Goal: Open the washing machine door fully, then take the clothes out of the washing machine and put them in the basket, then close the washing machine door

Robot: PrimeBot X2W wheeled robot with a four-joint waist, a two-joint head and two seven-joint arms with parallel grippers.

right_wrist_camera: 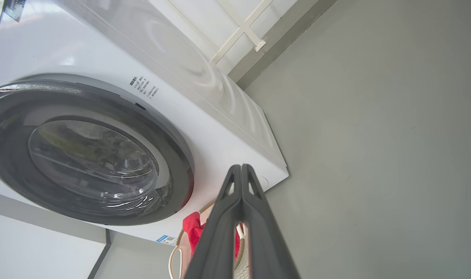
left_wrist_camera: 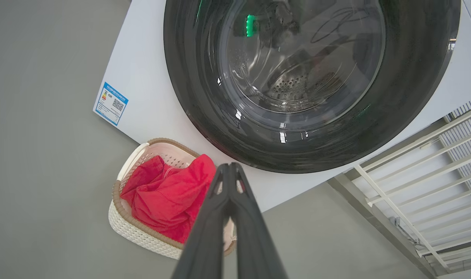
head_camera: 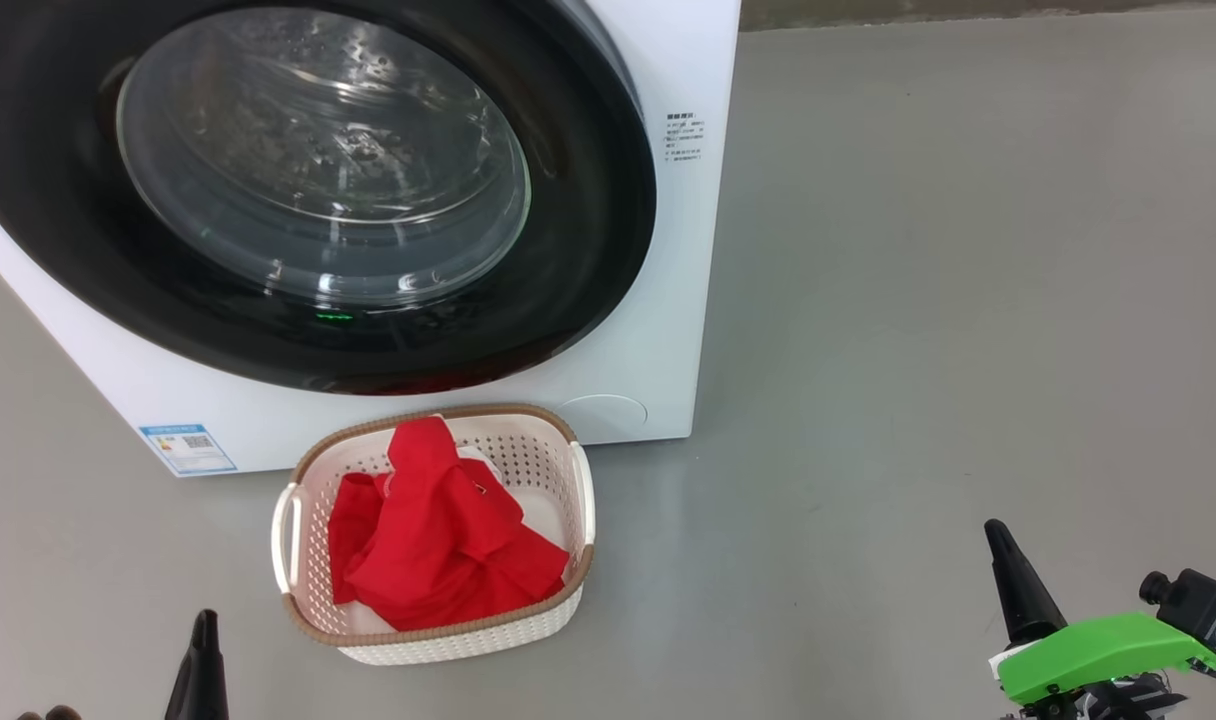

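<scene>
Since the clothes lie in the basket, which sits just near of the washer, and the door looks flush against its front, I judge little is left to do. My left gripper is nearer both than my right gripper, well off right. Both are pinched closed and hold nothing.

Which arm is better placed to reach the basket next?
Left, probably: the left tool sits nearer the basket of clothes; the right tool lies well off to the other side.
</scene>
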